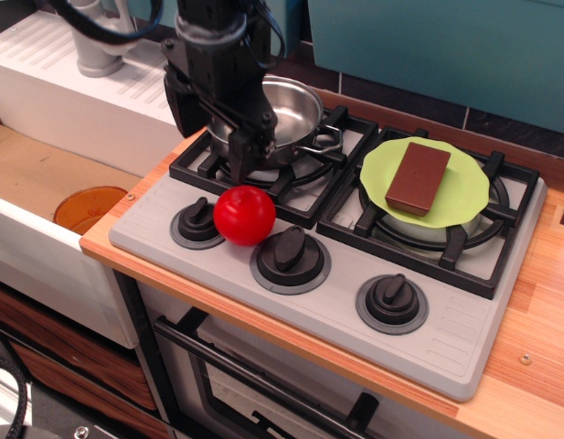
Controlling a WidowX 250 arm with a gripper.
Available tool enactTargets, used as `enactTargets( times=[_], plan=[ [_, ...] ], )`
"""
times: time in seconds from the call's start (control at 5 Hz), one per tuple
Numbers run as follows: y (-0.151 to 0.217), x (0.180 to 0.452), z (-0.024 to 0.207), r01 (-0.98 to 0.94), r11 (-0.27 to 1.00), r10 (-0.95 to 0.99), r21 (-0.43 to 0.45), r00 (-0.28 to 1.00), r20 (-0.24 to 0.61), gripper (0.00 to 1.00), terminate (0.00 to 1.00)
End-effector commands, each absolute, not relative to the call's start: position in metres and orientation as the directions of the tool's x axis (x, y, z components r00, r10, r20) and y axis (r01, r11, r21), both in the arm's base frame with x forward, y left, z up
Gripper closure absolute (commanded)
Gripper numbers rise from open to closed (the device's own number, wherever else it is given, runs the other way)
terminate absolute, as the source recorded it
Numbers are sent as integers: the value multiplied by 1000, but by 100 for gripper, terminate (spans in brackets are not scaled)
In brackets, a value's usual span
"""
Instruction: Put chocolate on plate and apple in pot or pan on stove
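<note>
The red apple sits on the grey stove between the left and middle knobs. The steel pot stands on the left burner, partly hidden by my arm; the part of its inside that shows is bare. The brown chocolate lies on the lime-green plate on the right burner. My black gripper hangs over the pot's front-left rim, just behind and above the apple. Its fingers are spread open and hold nothing.
An orange-brown disc lies in the sink at left. A grey faucet stands on the white drainboard at back left. The wooden counter runs along the right of the stove. A teal wall rises behind.
</note>
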State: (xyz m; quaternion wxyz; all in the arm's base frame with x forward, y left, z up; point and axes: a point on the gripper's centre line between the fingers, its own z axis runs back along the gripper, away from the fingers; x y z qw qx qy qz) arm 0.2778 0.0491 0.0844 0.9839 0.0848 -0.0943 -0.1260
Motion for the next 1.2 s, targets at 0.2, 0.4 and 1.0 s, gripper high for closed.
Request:
enactTargets(
  times=[0.2,0.4,1.0],
  plan=[
    [35,287,66,196,959,-242,204,942,233,0,0],
    [34,285,63,192,960,-238,205,943,233,0,0],
    [31,281,55,176,969,-215,174,946,241,0,0]
  ],
)
